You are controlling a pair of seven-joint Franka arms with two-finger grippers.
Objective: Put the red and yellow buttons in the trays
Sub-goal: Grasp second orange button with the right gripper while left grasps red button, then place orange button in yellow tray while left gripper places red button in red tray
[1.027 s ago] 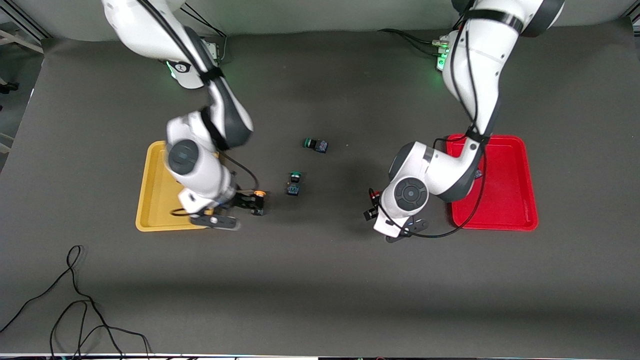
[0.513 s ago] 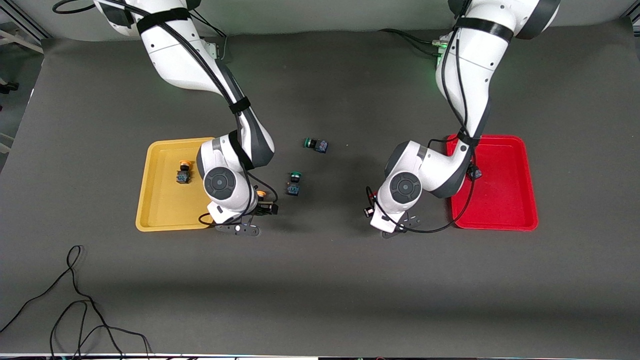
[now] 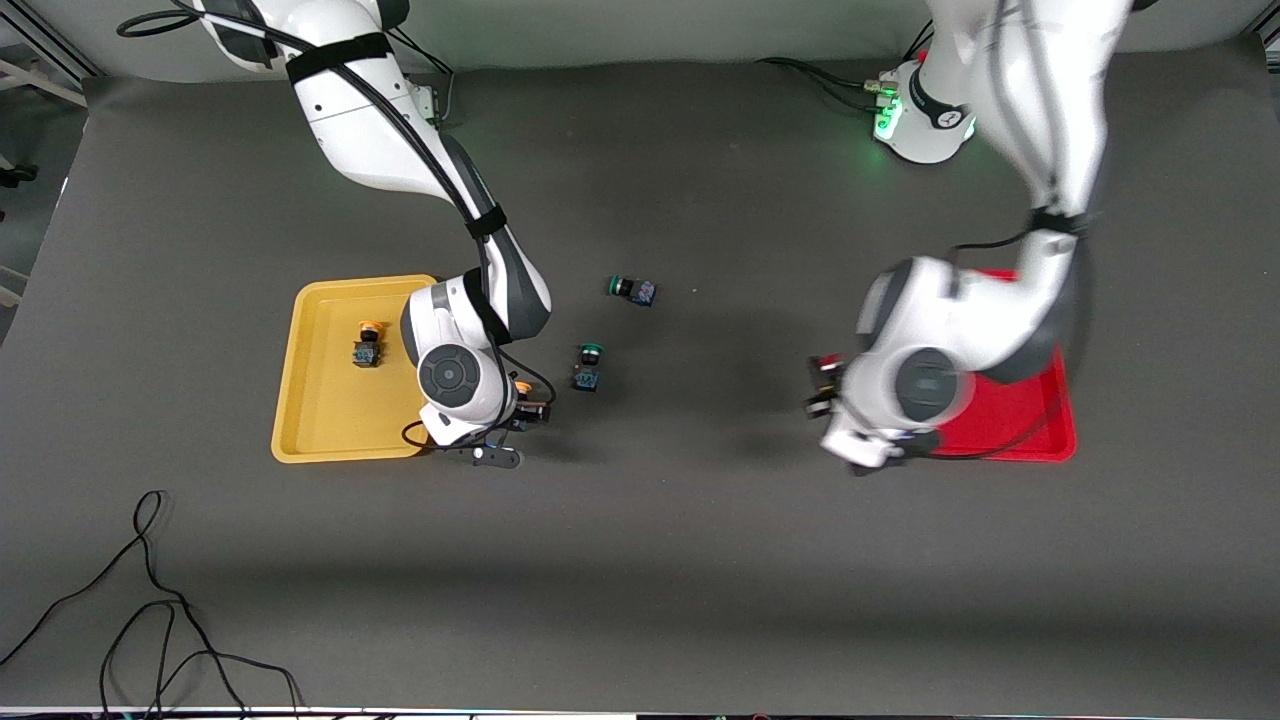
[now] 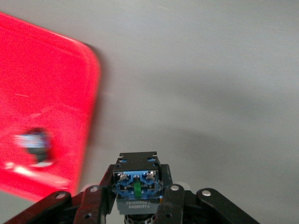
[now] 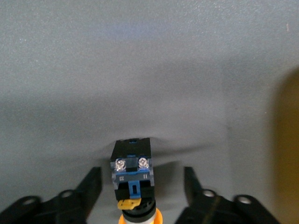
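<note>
Right gripper (image 3: 527,412): low over the table just beside the yellow tray's (image 3: 330,448) edge that faces the left arm's end. Jaws spread wide, one finger (image 5: 88,184) on each side of a yellow button (image 5: 133,179), gaps between. Not gripping.
Yellow button: on the table between those jaws, tipped on its side. Front view shows only an orange speck (image 3: 522,386) under the wrist; right wrist view shows black-and-blue body, two screws, orange cap toward the camera.
Second yellow button (image 3: 367,343): in the yellow tray, toward the end nearest the robot bases. Front view only.
Left gripper (image 3: 826,388): up over bare table, just off the red tray's (image 3: 1050,440) edge that faces the right arm's end. Jaws closed on a red button (image 4: 138,182).
Red button: front view gives just a red fleck (image 3: 829,362) at the jaws; left wrist view shows its blue terminal face clamped between two fingers (image 4: 172,205).
Second red button (image 4: 33,142): in the red tray, blurred. Left wrist view only; arm hides it from the front.
Green buttons: two on the table mid-way between trays, one (image 3: 633,289) farther from the front camera, one (image 3: 588,367) nearer.
Right arm pose: reaches from its base, bent, wrist down.
Left arm pose: elbow over the red tray, motion-blurred.
</note>
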